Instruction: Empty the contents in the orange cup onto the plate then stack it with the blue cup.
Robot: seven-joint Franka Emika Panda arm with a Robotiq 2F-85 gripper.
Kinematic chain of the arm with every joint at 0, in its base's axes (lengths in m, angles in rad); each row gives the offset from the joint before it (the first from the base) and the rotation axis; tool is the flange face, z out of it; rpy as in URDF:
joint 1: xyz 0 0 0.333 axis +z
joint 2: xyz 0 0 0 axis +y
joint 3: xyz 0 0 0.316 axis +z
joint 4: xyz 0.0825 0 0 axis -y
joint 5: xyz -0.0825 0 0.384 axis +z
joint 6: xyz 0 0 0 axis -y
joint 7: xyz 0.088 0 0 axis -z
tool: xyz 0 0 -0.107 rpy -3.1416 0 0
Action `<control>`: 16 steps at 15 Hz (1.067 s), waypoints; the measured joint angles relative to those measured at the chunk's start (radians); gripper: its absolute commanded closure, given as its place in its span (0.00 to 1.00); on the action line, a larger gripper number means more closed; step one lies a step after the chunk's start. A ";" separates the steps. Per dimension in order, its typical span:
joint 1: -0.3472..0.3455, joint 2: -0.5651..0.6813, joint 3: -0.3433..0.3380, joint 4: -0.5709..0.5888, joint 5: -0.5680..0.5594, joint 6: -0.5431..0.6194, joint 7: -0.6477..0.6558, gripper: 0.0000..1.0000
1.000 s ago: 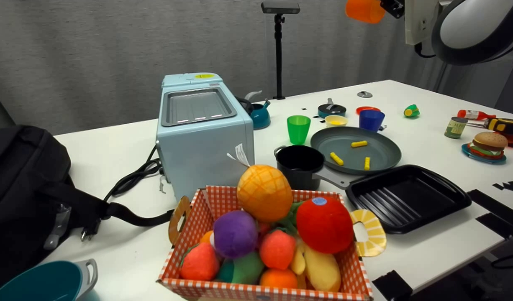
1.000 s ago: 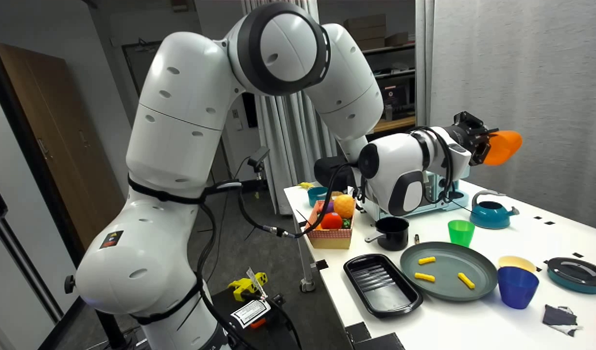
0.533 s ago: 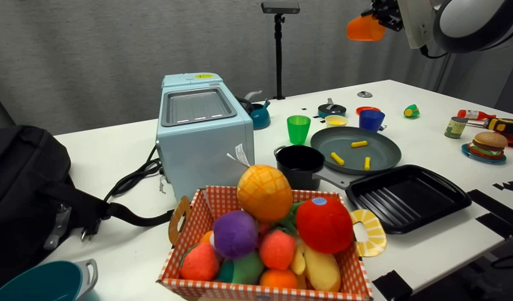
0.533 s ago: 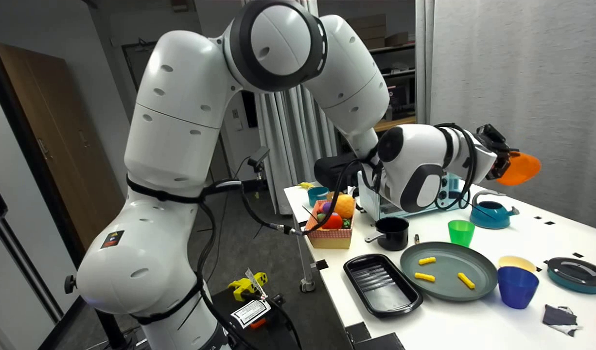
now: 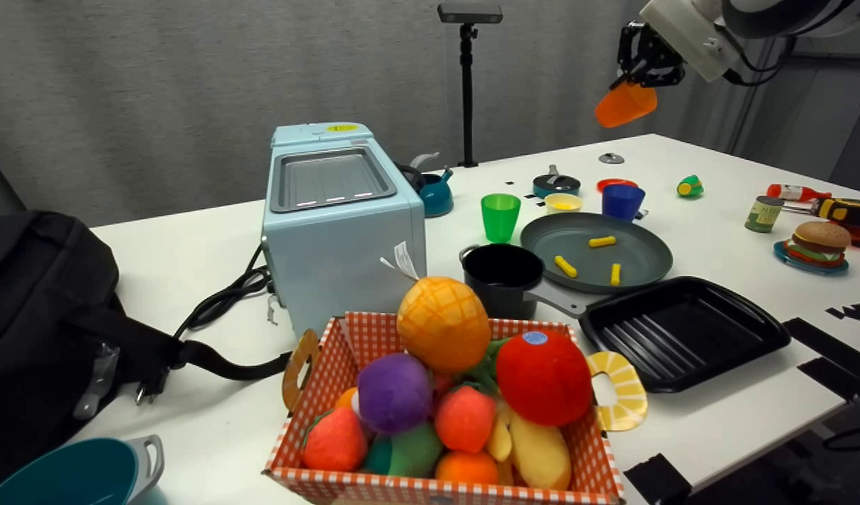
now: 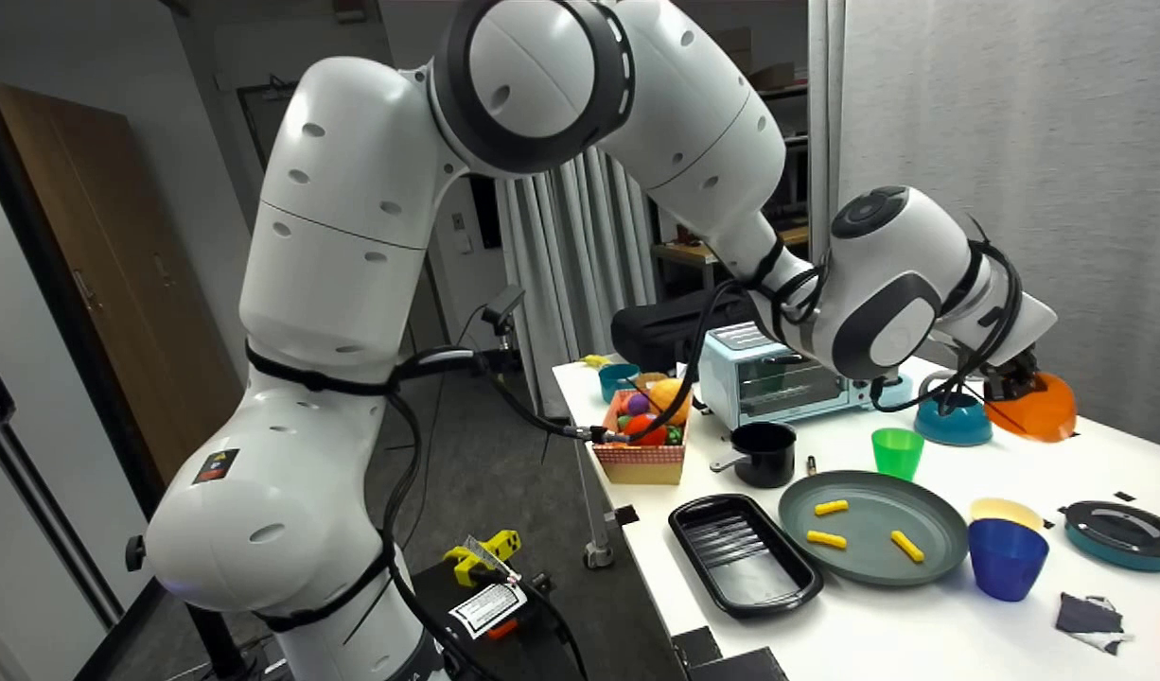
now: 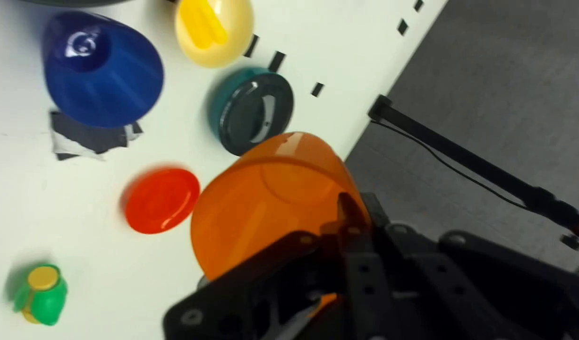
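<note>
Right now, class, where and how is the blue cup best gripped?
Probably the rim of the blue cup, from above, on the side away from the nearby plate: the cup stands upright, mouth open, so one finger of the pincer could slip inside, once it releases the orange cup.

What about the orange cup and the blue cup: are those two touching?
Apart. The wrist view shows it plainly: white tabletop shows between the orange cup and the blue cup. In both exterior views a gap shows too.
</note>
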 measured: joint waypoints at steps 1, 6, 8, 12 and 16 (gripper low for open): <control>0.005 0.009 -0.009 0.025 0.022 -0.083 -0.016 0.99; 0.096 0.068 -0.147 0.190 0.092 -0.474 -0.055 0.99; 0.114 0.096 -0.174 0.261 0.094 -0.593 -0.054 0.99; 0.125 0.162 -0.182 0.384 0.096 -0.766 -0.054 0.99; 0.132 0.235 -0.182 0.485 0.097 -0.870 -0.049 0.99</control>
